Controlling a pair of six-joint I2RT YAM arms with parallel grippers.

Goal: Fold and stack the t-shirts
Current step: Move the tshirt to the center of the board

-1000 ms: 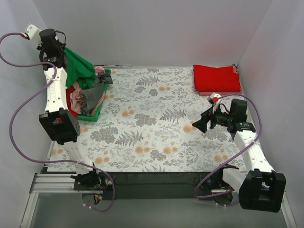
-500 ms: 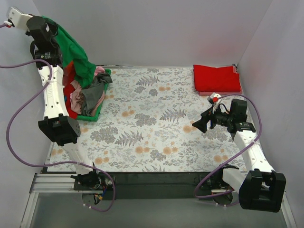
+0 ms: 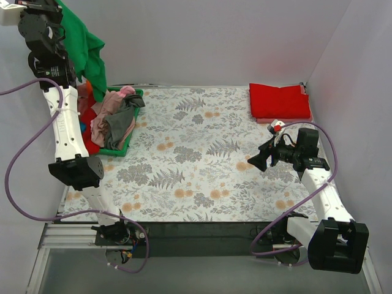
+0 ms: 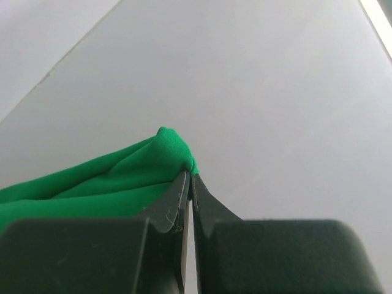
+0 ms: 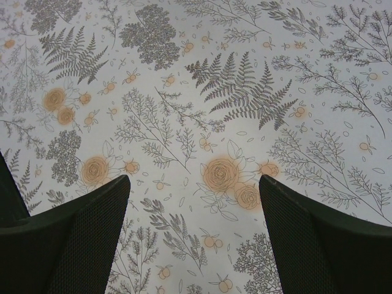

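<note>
My left gripper (image 3: 56,9) is raised high at the far left, shut on the bright green t-shirt (image 3: 82,46), which hangs down from it above the basket. In the left wrist view the green t-shirt (image 4: 116,177) is pinched at the tips of the gripper (image 4: 191,177). A folded red t-shirt (image 3: 280,101) lies at the far right corner on a pink one (image 3: 288,119). Pink, grey and red shirts (image 3: 113,116) lie heaped in the green basket (image 3: 116,150). My right gripper (image 3: 258,160) is open and empty above the floral cloth (image 5: 202,92).
The floral-print cloth (image 3: 202,153) covers the table. White walls close in the back and both sides. The basket stands at the left edge beside my left arm.
My left gripper has risen and moved further left, lifting the green t-shirt out of the basket. The right arm has not moved.
</note>
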